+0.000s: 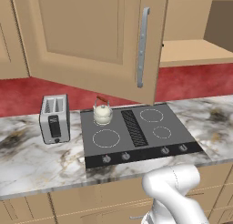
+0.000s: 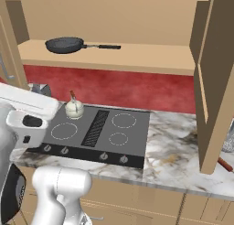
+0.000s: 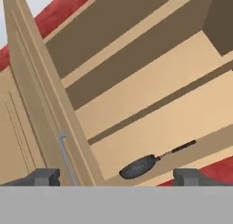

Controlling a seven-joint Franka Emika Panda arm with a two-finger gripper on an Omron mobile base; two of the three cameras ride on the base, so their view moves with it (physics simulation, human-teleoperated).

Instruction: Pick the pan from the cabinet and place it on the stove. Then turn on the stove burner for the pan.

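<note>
On the cabinet point(image 2: 201, 59) shelf sits the pan point(image 2: 65, 45) (untouched); hand point(image 3: 116, 177) spread wide.

Kitchen (rendered), stove point(image 1: 136, 129), cabinet point(image 1: 91, 36), toaster point(image 1: 54, 119)

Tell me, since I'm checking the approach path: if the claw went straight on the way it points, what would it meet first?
Probably the inside of the cabinet, well above the pan, which lies between the open claw tips, just above them in the hand view. Depth is unclear, so the shelf's front edge might come first.
</note>
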